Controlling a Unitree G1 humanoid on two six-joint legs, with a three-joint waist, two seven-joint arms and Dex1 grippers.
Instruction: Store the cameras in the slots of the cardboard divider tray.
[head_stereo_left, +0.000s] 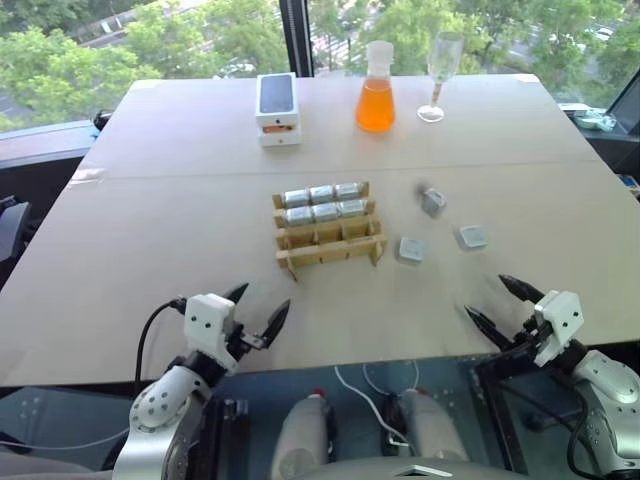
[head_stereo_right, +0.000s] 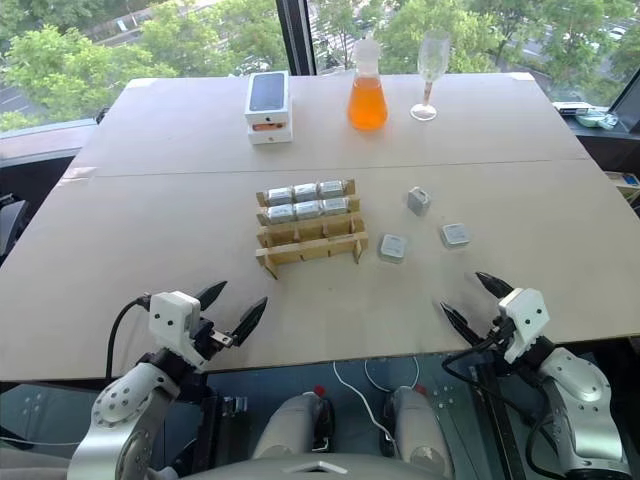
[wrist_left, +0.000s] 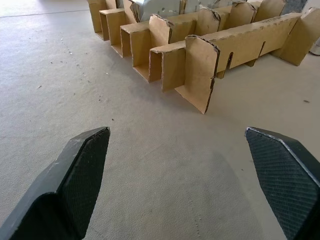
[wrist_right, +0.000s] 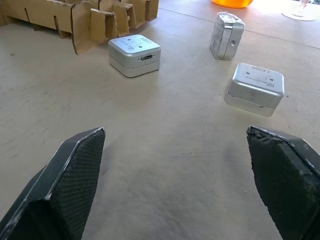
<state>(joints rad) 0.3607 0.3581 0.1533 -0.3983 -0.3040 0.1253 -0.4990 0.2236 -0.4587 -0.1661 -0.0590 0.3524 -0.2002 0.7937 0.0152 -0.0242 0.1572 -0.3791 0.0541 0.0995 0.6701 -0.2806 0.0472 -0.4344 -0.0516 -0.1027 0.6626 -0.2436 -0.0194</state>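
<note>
- Windows with green trees behind; tan table (head_stereo_left: 180, 200) carries everything.
- cardboard divider tray (head_stereo_left: 330, 243) sits near the table's middle. Its two far rows hold six cameras (head_stereo_left: 322, 203); the two near rows look empty.
- Three loose cameras lie on the table beside the tray, toward the right edge: nearest loose camera (wrist_right: 134, 55) just off the tray's near right corner, second camera (wrist_right: 255, 88) further toward the right edge, third camera (wrist_right: 227, 35) beyond them, tipped on its side, probably; the head views are soft there.
- Far edge: white phone box (head_stereo_left: 277, 108), orange flask (head_stereo_left: 375, 88), wine glass (head_stereo_left: 440, 72). Not task items.
- left end effector (head_stereo_left: 255, 314) hovers by the near edge, fingers apart, empty, facing the tray's near left corner.
- right end effector (head_stereo_right: 476, 298) also by the near edge, fingers apart, empty, facing the loose cameras.
- Step, as I read it: task part done, arms staged before the next pick.
- Next move likely: right arm reaches forward, closes on the nearest loose camera, lifts, then drops it into an empty near-row slot. Needs square alignment; cardboard walls are thin and could shift.
</note>
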